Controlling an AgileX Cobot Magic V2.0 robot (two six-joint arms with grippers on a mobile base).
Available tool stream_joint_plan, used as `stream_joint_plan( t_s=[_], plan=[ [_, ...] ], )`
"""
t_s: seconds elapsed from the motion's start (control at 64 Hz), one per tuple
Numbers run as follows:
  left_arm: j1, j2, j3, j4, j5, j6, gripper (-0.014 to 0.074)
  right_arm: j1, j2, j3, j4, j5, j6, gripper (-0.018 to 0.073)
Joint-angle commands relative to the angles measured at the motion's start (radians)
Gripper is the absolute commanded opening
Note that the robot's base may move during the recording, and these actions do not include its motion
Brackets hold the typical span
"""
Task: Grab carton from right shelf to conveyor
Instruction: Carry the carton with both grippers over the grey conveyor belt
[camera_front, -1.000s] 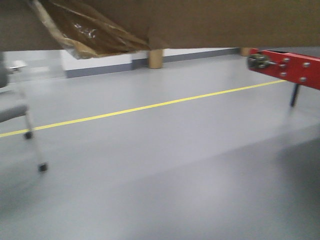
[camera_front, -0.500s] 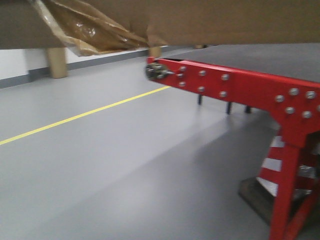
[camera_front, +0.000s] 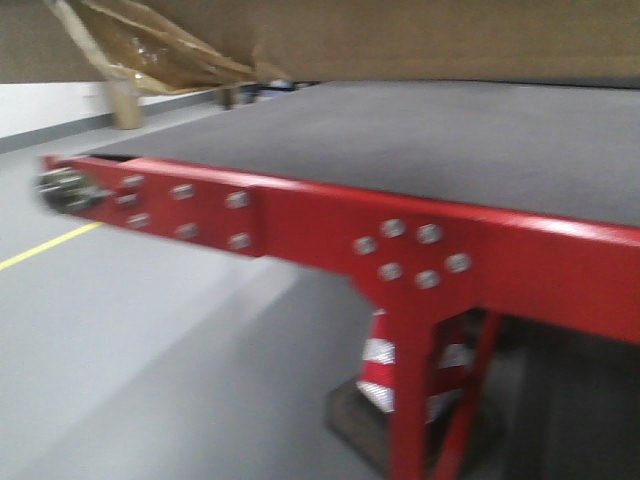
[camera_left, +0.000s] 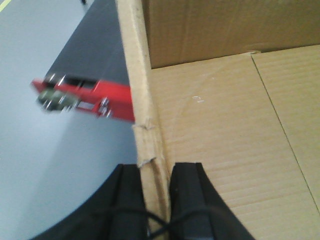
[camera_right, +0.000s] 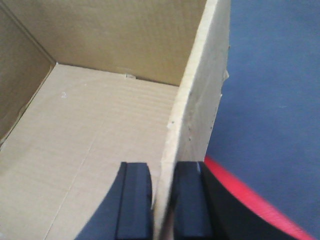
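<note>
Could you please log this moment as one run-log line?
carton: raised at conveyor edge | left gripper: jaws shut on carton wall | right gripper: jaws shut on opposite wall

The carton (camera_left: 225, 125) is open-topped tan corrugated cardboard, carried level. Its left wall is pinched in the left claw (camera_left: 156, 180) and its right wall in the right claw (camera_right: 161, 175). A curl of glossy brown tape (camera_front: 150, 50) hangs from its underside. The conveyor (camera_front: 420, 140), a dark grey belt with a red front border, lies below both claws and stretches ahead of them.
</note>
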Motion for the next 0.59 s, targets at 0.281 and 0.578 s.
stream_joint_plan(
  t_s=[0.281,0.578],
  plan=[
    [0.014,-0.015,-0.004,0.202,0.032,0.006,-0.0010,-0.010,-0.022,-0.006,-0.090,-0.023,-0.020,-0.0070],
    [0.014,-0.015,-0.004,0.205,0.032,0.006,-0.0010,-0.010,-0.022,-0.006,-0.090,-0.023,-0.020,-0.0070]
  ],
)
